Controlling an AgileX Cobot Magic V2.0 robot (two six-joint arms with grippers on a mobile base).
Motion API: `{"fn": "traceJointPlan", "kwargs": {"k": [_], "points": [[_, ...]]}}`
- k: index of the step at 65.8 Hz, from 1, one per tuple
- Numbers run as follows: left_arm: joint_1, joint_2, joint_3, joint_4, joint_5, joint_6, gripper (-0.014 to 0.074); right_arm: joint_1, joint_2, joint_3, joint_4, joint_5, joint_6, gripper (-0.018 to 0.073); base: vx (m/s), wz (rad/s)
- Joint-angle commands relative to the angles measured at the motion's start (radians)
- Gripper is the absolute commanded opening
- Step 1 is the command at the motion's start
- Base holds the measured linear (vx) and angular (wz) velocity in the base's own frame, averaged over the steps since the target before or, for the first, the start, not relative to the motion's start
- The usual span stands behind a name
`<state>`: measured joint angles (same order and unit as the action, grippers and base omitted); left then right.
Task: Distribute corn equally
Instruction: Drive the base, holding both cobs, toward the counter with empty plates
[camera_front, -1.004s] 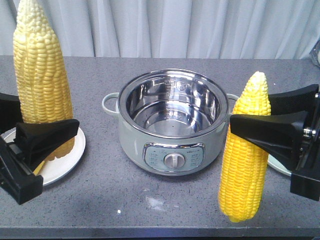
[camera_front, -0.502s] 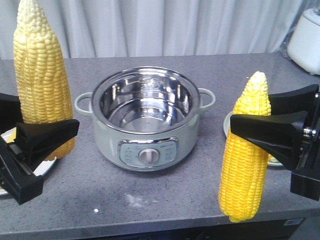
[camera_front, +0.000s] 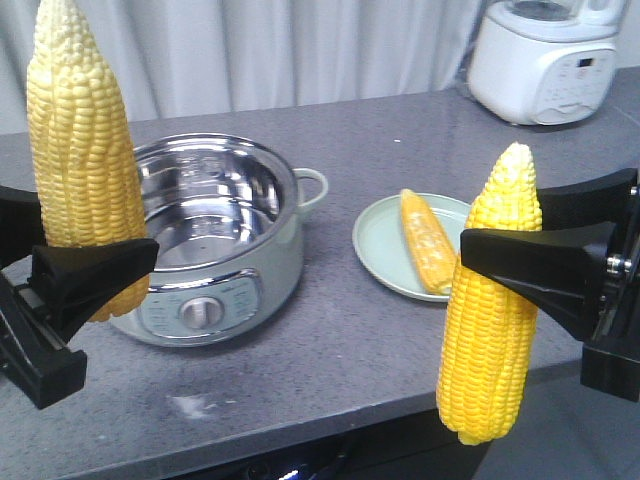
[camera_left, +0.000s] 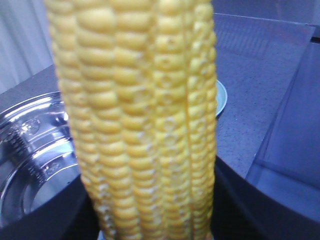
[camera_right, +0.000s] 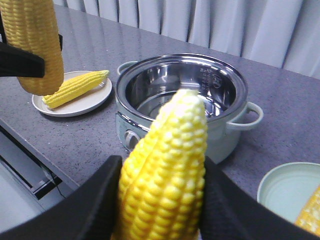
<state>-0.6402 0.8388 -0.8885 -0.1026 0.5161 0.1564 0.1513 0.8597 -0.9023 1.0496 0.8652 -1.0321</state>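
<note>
Slippage threatens: right pincer (camera_front: 500, 235) clamps an upright bright yellow corn cob (camera_front: 490, 350) above its middle, heavy butt hanging; left pincer (camera_front: 100, 262) clamps a second yellow cob (camera_front: 80, 150) low. Beyond, pale green round plate (camera_front: 385, 250) and cream round plate (camera_right: 90, 102) each hold a lying cob (camera_front: 428, 240); doubling one spoils equality.

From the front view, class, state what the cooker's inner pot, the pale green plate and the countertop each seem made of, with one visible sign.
Inner pot: probably polished stainless steel; it mirrors its surroundings. Pale green plate: glazed ceramic or melamine, smooth with a soft sheen; cannot tell which. Countertop: grey speckled stone or composite, matte.
</note>
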Motion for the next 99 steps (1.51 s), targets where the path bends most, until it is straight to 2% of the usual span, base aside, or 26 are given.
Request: {"fn": "traceJointPlan", "kwargs": {"k": [1,99], "points": [[0.001,-0.008,-0.026,-0.009,-0.078,-0.003,0.0291,-0.005,-0.009,-0.022,0.051,-0.032,-0.009,0.0171,-0.02,-0.35],[0.001,-0.008,-0.026,-0.009,-0.078,-0.003,0.0291,-0.005,-0.009,-0.022,0.051,-0.032,-0.009,0.0171,-0.04,-0.38]]}}
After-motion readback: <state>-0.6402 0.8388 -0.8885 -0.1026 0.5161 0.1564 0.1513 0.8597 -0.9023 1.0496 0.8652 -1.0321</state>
